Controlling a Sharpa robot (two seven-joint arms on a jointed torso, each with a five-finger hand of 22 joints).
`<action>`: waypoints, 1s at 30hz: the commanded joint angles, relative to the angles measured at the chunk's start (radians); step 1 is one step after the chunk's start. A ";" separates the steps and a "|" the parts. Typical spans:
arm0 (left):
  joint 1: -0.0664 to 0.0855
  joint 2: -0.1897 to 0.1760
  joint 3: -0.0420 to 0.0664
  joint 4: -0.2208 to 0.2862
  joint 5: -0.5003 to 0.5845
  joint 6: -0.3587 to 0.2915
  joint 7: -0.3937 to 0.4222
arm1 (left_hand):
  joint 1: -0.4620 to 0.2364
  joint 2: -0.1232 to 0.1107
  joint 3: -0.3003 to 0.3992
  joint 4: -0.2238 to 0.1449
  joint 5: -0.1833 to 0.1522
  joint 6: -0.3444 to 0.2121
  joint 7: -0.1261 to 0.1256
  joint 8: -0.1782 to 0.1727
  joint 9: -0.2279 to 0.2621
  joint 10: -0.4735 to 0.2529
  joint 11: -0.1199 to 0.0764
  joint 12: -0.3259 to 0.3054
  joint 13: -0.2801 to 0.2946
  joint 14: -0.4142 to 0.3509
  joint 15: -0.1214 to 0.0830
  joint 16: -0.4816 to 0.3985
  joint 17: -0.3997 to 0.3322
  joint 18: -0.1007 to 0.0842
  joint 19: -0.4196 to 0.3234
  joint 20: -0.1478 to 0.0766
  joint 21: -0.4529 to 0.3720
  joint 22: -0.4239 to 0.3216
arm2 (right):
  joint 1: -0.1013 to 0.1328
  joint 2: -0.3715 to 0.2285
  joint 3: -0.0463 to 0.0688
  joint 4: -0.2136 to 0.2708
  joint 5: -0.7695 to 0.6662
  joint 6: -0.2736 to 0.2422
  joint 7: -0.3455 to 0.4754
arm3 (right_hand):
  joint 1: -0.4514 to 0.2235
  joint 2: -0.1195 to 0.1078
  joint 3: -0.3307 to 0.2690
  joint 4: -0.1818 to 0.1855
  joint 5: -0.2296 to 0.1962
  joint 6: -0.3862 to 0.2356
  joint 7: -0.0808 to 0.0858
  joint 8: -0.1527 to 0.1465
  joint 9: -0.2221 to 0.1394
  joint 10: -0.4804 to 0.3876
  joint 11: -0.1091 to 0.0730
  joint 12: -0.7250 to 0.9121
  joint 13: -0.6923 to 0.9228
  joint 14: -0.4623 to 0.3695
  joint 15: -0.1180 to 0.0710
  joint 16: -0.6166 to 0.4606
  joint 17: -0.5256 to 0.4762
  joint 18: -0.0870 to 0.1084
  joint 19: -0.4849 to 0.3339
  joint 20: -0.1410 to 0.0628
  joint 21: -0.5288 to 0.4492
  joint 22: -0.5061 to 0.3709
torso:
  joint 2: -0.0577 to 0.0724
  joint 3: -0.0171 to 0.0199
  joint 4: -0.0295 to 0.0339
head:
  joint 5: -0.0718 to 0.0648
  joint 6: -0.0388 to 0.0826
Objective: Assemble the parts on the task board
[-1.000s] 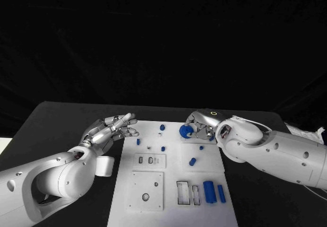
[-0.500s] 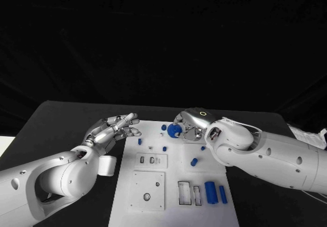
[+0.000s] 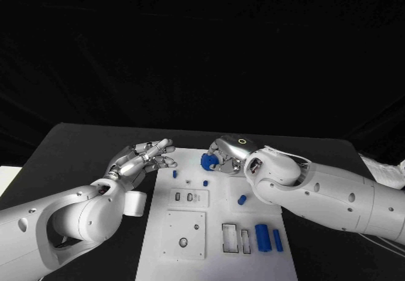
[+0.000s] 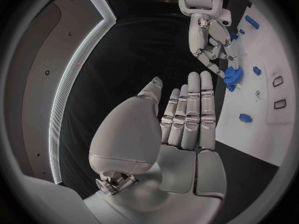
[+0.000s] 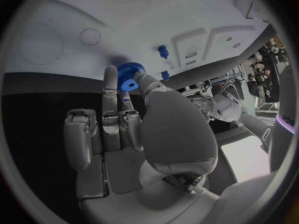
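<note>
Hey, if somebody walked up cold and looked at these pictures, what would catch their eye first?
Most likely the blue gear pinched in the right hand's fingers above the far end of the white task board. Next, the left hand, held open with fingers apart at the board's left edge, holding nothing. Then the two blue cylinders lying side by side near the board's near right corner.

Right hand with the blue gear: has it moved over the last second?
Yes. In the head view the right hand, holding the blue gear, has carried it toward the robot's left across the task board's far end.
</note>
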 commanded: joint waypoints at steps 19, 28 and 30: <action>0.001 0.006 0.001 -0.001 0.000 0.023 0.005 | 0.002 0.006 0.000 -0.008 -0.003 -0.004 -0.001 -0.003 -0.001 -0.008 0.001 -0.003 -0.001 -0.005 0.004 -0.006 0.001 0.001 -0.007 -0.003 0.004 0.001 | -0.002 0.067 -0.012 -0.061 -0.012 0.016 0.010 | -0.035 -0.004 0.017 0.000 -0.022 0.056 -0.028 -0.017 0.016 0.050 0.005 -0.022 0.178 0.025 -0.001 -0.005 0.002 -0.020 0.034 -0.002 0.006 0.102 | 0.000 0.0008 -0.0015 | 0.006 -0.005; 0.001 0.006 0.001 -0.001 0.000 0.022 0.005 | 0.002 0.006 0.000 -0.008 -0.003 -0.004 -0.001 -0.003 -0.001 -0.008 0.001 -0.003 -0.001 -0.005 0.004 -0.006 0.001 0.001 -0.007 -0.003 0.004 0.001 | -0.002 0.080 -0.015 -0.070 -0.007 0.027 0.011 | -0.124 -0.034 -0.026 0.046 -0.165 -0.003 -0.004 -0.077 -0.007 0.043 0.026 -0.041 0.168 0.029 0.013 -0.004 0.005 -0.020 0.033 0.012 0.006 0.104 | 0.000 0.0004 -0.0015 | 0.006 -0.007; 0.001 0.005 0.001 -0.001 0.000 0.022 0.004 | 0.002 0.006 0.000 -0.008 -0.003 -0.004 -0.001 -0.003 -0.001 -0.008 0.001 -0.003 -0.001 -0.005 0.004 -0.006 0.001 0.001 -0.007 -0.003 0.004 0.001 | -0.002 0.080 -0.015 -0.072 -0.004 0.035 0.010 | -0.133 -0.035 -0.036 0.056 -0.168 -0.006 -0.003 -0.083 -0.009 0.041 0.027 -0.045 0.167 0.029 0.014 -0.004 0.006 -0.020 0.033 0.013 0.006 0.103 | 0.000 0.0001 -0.0012 | 0.005 -0.007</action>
